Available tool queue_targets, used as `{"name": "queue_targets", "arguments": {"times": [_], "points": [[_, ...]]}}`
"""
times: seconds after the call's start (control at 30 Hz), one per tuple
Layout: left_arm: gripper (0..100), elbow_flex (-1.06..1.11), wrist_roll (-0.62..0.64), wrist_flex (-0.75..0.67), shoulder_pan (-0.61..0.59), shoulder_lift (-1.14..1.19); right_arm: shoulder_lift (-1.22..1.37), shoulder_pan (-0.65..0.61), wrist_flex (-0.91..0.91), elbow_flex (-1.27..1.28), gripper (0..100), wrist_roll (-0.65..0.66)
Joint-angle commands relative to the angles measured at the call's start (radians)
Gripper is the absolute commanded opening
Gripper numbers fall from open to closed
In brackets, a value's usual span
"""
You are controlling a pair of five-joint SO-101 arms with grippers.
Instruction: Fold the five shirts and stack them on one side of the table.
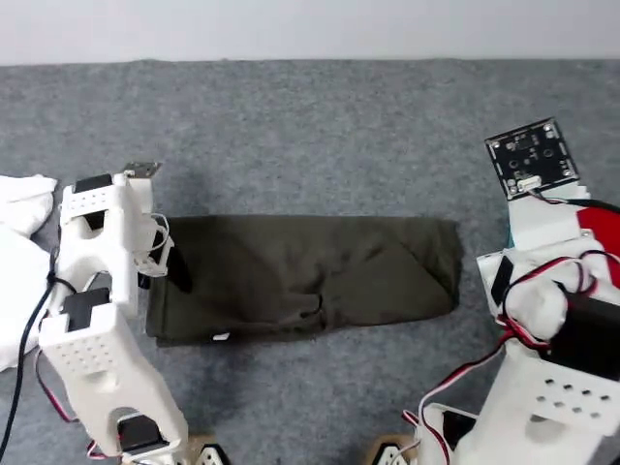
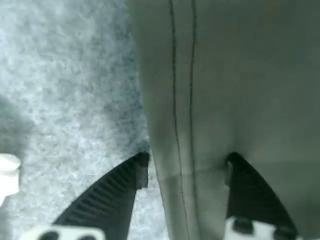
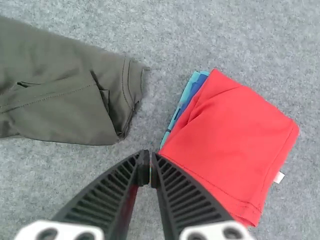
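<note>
Grey felt worktop (image 1: pixel 320 126) below a pale wall. Across its middle, olive shirt (image 1: pixel 310 271), folded into a long band. Left hand (image 2: pixel 187 162) at the band's end, fingers apart, one over felt, one over cloth, straddling the stitched hem (image 2: pixel 182 100). Right hand (image 3: pixel 150 161) pinched together, empty, above bare felt between olive shirt and red shirt (image 3: pixel 235 150), the latter folded atop a blue shirt (image 3: pixel 184 102). White cloth (image 1: pixel 19 242) heaped beside the left arm. Probably soft, light, limp; apt to sag and drag. Best pinched at the doubled hem corner, through all layers.
</note>
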Motion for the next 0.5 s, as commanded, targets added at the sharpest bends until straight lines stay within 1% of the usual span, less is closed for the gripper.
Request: {"name": "queue_targets", "arguments": {"times": [0.0, 0.13, 0.2, 0.33, 0.4, 0.47], "points": [[20, -0.03, -0.002, -0.017, 0.0, 0.014, -0.056, 0.012, 0.036, -0.002, 0.9, -0.008], [9, -0.028, -0.006, -0.041, 0.038, 0.015, -0.073, 0.012, 0.036, -0.002, 0.9, -0.006], [2, -0.03, -0.008, -0.046, 0.071, 0.015, -0.076, 0.012, 0.036, -0.002, 0.9, -0.006], [1, -0.033, -0.003, -0.038, 0.112, 0.003, -0.077, 0.012, 0.036, -0.002, 0.9, -0.005], [1, -0.044, -0.003, -0.032, 0.1, 0.003, -0.077, 0.012, 0.036, -0.002, 0.9, -0.005], [1, -0.068, -0.006, -0.018, 0.06, 0.003, -0.077, 0.013, 0.036, -0.002, 0.9, -0.005]]}}
